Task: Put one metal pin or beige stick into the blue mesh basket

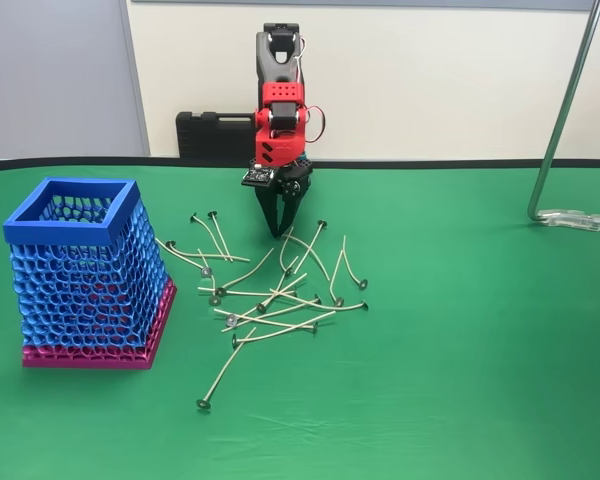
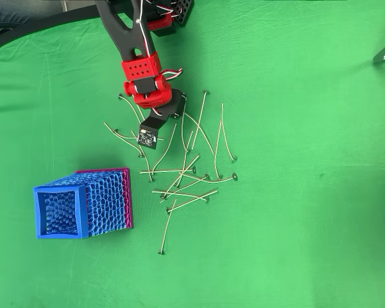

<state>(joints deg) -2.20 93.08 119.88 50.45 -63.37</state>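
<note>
Right now I see my tool (image 1: 277, 230) pointing straight down over the far edge of the scattered sticks (image 1: 280, 300), its fingers nearly together with nothing between them that I can make out. The blue basket (image 1: 72, 223) stands upright on the green counter (image 1: 480, 350), well left of the pile.

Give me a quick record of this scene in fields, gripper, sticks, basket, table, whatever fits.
gripper: pointing down over the far edge of the stick pile, tips close together, nothing visibly held
sticks: many thin beige ones with small metal discs, scattered and crossing on the cloth
basket: blue mesh with pink base, upright, left of the pile in the fixed view; contents unclear
table: green cloth
task status: no stick lifted yet
</note>
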